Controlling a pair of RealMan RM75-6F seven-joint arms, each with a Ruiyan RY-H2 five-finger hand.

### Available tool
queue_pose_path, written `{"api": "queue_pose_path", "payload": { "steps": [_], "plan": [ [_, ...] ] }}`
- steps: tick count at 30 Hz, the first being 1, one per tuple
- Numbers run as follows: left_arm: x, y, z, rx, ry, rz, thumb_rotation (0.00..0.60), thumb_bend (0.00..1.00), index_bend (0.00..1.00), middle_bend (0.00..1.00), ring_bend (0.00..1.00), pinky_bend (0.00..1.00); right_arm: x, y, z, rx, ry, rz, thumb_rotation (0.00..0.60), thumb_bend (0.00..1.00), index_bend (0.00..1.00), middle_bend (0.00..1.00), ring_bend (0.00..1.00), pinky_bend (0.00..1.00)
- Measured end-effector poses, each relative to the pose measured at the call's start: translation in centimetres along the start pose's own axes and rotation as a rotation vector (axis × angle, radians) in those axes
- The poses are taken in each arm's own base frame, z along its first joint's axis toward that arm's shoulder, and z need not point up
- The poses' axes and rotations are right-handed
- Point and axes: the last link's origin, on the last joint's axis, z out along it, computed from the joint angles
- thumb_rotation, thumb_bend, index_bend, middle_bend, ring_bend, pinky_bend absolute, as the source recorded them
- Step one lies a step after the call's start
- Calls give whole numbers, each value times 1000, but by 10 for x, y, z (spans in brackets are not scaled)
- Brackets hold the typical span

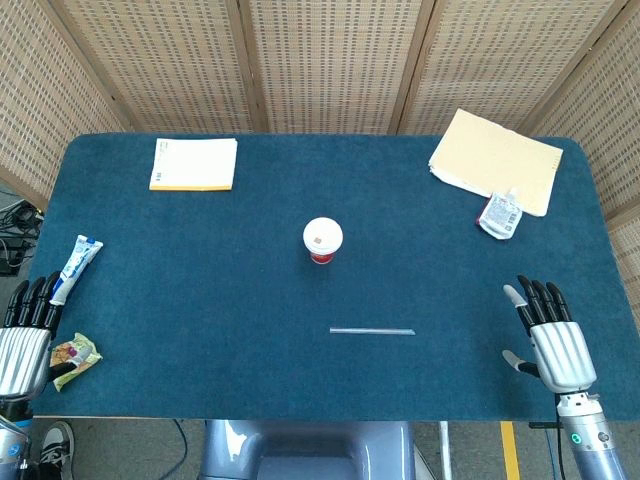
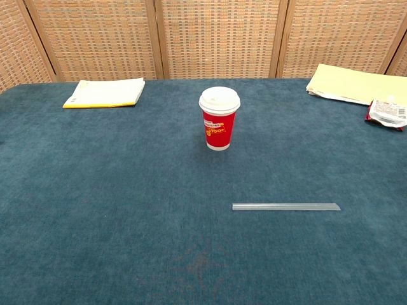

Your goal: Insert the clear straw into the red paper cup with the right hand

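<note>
The red paper cup (image 1: 322,241) (image 2: 219,119) with a white lid stands upright at the middle of the blue table. The clear straw (image 1: 372,331) (image 2: 286,206) lies flat on the cloth in front of the cup, slightly to its right. My right hand (image 1: 552,335) hovers at the table's front right corner, fingers spread, holding nothing, well right of the straw. My left hand (image 1: 27,335) is at the front left edge, fingers extended and empty. The chest view shows neither hand.
A yellow-edged notepad (image 1: 194,163) lies at the back left. A stack of manila folders (image 1: 497,159) sits at the back right with a red-and-white packet (image 1: 499,215) beside it. A blue-and-white tube (image 1: 76,264) and a snack wrapper (image 1: 75,354) lie near my left hand.
</note>
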Motion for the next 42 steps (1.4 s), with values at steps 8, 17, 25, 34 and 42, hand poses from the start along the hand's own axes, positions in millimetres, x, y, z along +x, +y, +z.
{"api": "queue_pose_path", "payload": {
  "steps": [8, 17, 25, 34, 42],
  "plan": [
    [2, -2, -1, 8, 4, -3, 600, 109, 0, 0, 0, 0, -1, -2, 0, 3, -11, 5, 600, 196, 108, 0, 0, 0],
    [2, -1, 0, 4, 5, -2, 600, 110, 0, 0, 0, 0, 0, -1, 0, -4, -10, 9, 600, 196, 108, 0, 0, 0],
    [3, -2, -2, 9, 7, 2, 600, 110, 0, 0, 0, 0, 0, -3, 1, 12, -5, 20, 600, 196, 125, 0, 0, 0],
    [1, -4, 1, 20, -1, 0, 600, 110, 0, 0, 0, 0, -6, -25, 18, 69, -3, 73, 600, 196, 278, 11, 0, 0],
    [-3, -7, 6, 35, -14, -5, 600, 110, 0, 0, 0, 0, -8, -76, 47, 148, 4, 128, 600, 196, 426, 114, 0, 0]
  ]
}}
